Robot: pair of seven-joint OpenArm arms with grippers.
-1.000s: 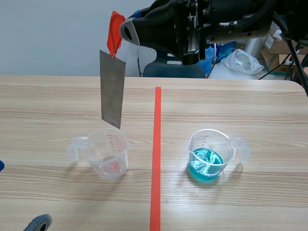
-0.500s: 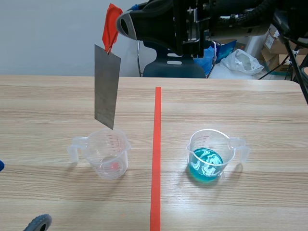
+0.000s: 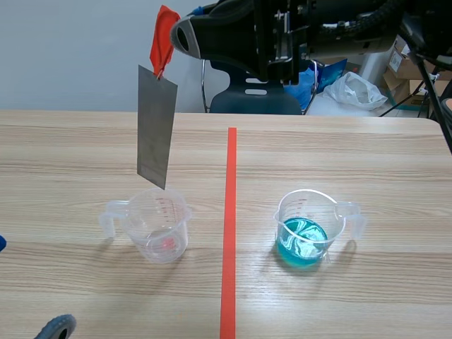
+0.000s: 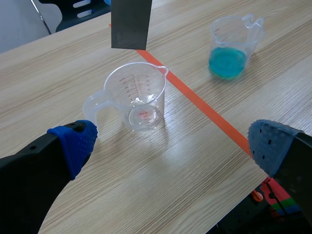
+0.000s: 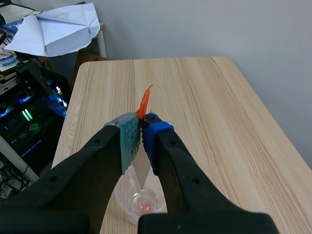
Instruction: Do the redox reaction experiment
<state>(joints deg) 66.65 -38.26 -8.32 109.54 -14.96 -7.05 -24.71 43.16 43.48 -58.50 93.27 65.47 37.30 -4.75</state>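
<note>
A grey metal sheet [image 3: 156, 126] with a red tab at its top hangs above the empty clear measuring cup [image 3: 159, 224], its lower edge just over the cup's rim. My right gripper [image 5: 141, 127] is shut on the sheet's top, with the raised right arm [image 3: 240, 35] spanning the scene view's top. A second clear cup [image 3: 308, 227] holding blue liquid stands right of the orange-red line. My left gripper [image 4: 170, 141] is open near the table's front edge, with the empty cup [image 4: 140, 95] ahead of it and the sheet [image 4: 129, 23] above that cup.
The orange-red tape line [image 3: 229, 226] divides the table between the two cups. A chair [image 3: 251, 95], bags and boxes stand beyond the table's far edge. A white paper [image 5: 56, 29] and equipment lie off the table in the right wrist view.
The right arm lifted the sheet slightly and shifted it a little left from a second ago; nothing has moved in the last half second.
</note>
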